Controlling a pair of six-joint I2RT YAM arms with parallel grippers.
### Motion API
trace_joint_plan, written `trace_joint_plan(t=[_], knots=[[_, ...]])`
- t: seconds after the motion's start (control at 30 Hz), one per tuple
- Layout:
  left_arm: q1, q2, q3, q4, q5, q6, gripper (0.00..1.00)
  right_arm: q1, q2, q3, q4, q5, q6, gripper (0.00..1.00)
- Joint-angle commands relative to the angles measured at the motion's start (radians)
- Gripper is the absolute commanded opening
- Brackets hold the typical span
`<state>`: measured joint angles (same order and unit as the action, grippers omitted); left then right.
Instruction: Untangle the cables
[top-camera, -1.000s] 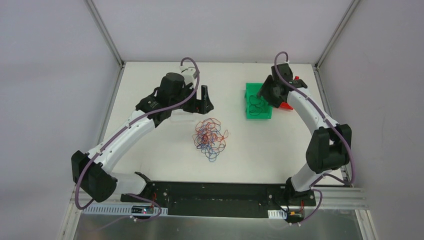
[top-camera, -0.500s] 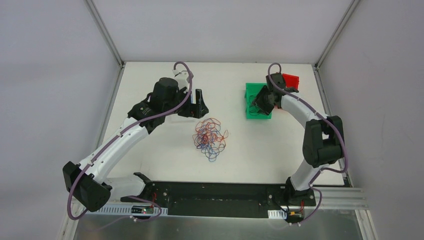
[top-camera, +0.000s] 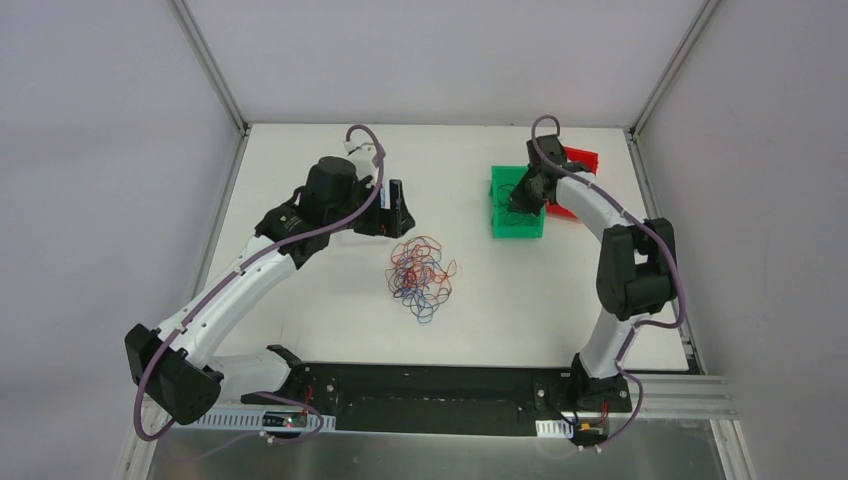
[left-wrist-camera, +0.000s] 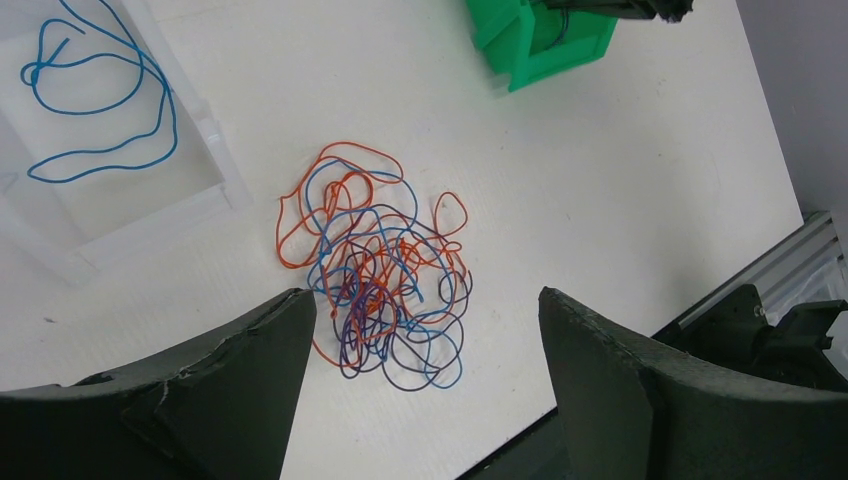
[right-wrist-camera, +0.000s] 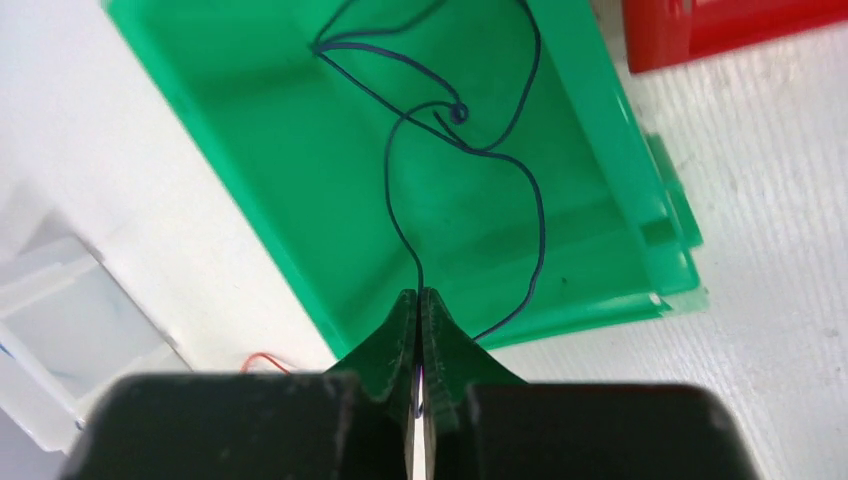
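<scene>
A tangle of thin red, blue and dark cables (top-camera: 420, 272) lies mid-table, also in the left wrist view as the tangle (left-wrist-camera: 380, 270). My left gripper (top-camera: 395, 205) hangs above its far-left side, open (left-wrist-camera: 425, 300) and holding nothing. My right gripper (top-camera: 520, 200) is over the green bin (top-camera: 497, 205). It is shut (right-wrist-camera: 418, 295) on a dark cable (right-wrist-camera: 541, 225) that loops across the bin floor (right-wrist-camera: 300, 150); the wire runs in between the fingertips.
A red bin (top-camera: 578, 160) stands just right of the green one, seen too in the right wrist view (right-wrist-camera: 720, 25). A clear tray (left-wrist-camera: 215, 150) left of the tangle holds one blue cable (left-wrist-camera: 90, 110). The black base rail (top-camera: 430, 390) runs along the near edge.
My right gripper came down over the green bin and shut on the dark cable. The left arm drew slightly left, then held still, open.
</scene>
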<state>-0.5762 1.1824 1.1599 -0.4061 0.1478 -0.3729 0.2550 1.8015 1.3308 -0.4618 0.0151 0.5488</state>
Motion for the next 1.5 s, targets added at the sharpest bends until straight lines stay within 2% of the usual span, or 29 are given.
trace_joint_plan(t=[0.0,0.23,0.43,0.5,0.57,0.83,0.9,0.97,1.07,1.23,1.47], knots=[[-0.004,-0.012,-0.022,-0.002,0.014,-0.006,0.84,-0.006,0.059,0.163,-0.032,0.089,-0.032,0.0],[-0.004,-0.008,-0.065,-0.002,0.017,-0.024,0.84,-0.022,0.252,0.332,-0.06,0.119,-0.062,0.0],[-0.004,0.03,-0.121,-0.013,0.013,-0.046,0.84,-0.02,0.274,0.303,-0.035,0.111,-0.063,0.01],[-0.004,0.048,-0.139,-0.033,0.009,-0.049,0.84,-0.02,0.246,0.298,-0.047,0.118,-0.073,0.14],[-0.006,0.066,-0.151,-0.047,0.014,-0.05,0.84,-0.019,0.2,0.29,-0.067,0.124,-0.085,0.36],[-0.036,0.118,-0.195,-0.059,0.02,-0.069,0.82,0.014,-0.042,0.184,-0.123,0.078,-0.144,0.63],[-0.039,0.121,-0.204,-0.059,0.023,-0.076,0.82,0.036,-0.113,0.127,-0.128,0.061,-0.153,0.69],[-0.046,0.118,-0.217,-0.055,0.023,-0.078,0.82,0.059,-0.207,0.05,-0.113,0.037,-0.155,0.81],[-0.051,0.098,-0.253,-0.021,0.055,-0.071,0.87,0.12,-0.327,-0.096,-0.047,0.0,-0.155,0.94],[-0.056,0.048,-0.325,0.042,0.075,-0.075,0.93,0.251,-0.496,-0.312,0.013,0.038,-0.105,0.95],[-0.057,0.036,-0.379,0.112,0.089,-0.106,0.9,0.368,-0.681,-0.567,0.16,0.032,0.035,0.91]])
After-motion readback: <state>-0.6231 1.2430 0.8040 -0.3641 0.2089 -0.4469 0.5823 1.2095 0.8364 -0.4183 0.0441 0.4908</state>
